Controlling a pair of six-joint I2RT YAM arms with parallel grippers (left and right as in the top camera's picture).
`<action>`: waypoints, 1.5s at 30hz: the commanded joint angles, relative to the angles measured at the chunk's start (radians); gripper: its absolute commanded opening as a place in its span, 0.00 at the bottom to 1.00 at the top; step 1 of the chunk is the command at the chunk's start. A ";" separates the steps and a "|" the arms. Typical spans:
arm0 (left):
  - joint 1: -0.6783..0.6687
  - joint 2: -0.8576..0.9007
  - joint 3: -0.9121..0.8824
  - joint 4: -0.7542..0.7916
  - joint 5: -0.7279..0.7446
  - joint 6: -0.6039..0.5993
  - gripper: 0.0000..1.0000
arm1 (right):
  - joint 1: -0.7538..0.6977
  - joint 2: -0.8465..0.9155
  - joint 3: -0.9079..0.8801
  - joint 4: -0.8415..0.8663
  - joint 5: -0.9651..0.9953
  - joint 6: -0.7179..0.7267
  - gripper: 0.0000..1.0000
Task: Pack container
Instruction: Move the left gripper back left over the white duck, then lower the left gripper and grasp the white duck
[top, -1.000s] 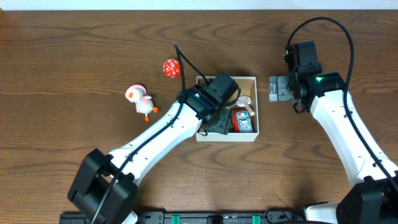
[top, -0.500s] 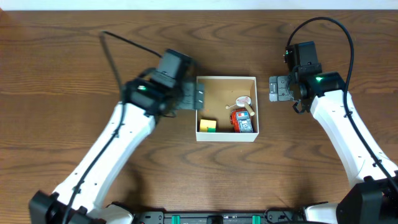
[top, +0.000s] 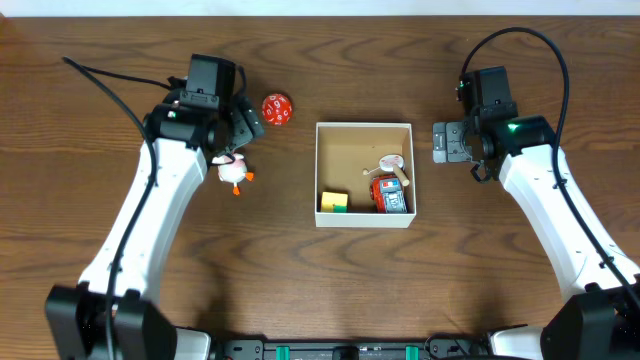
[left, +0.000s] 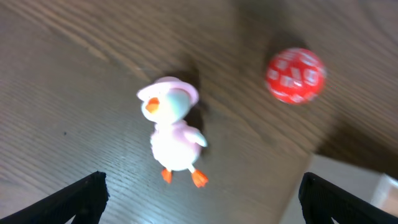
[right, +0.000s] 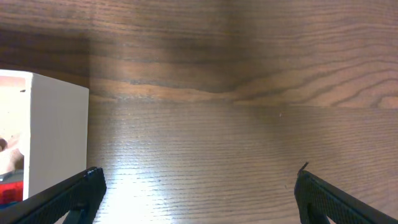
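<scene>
The container, a white-walled square box with a tan inside, sits mid-table and holds a yellow-green block, a red toy and a small pale figure. Left of it lie a pink-and-white duck and a red ball. My left gripper hovers open over the duck, partly hiding it. In the left wrist view the duck and ball lie ahead of my open left gripper. My right gripper stands open and empty just right of the container.
Dark wood tabletop all around. A black cable trails from the left arm across the far left. In the left wrist view the container's corner shows at the lower right. The right gripper sees mostly bare wood, with the container's edge at the left.
My left gripper opened and left the yellow-green block in the container, then swung left to above the duck. The right arm has not moved.
</scene>
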 joint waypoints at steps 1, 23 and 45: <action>0.014 0.066 -0.006 0.006 -0.031 -0.037 0.98 | -0.003 -0.008 0.005 0.000 0.003 0.011 0.99; 0.054 0.417 -0.006 0.008 0.006 -0.142 0.81 | -0.003 -0.008 0.005 0.000 0.003 0.011 0.99; 0.041 0.063 0.000 -0.066 0.145 0.211 0.06 | -0.003 -0.008 0.005 0.000 0.003 0.011 0.99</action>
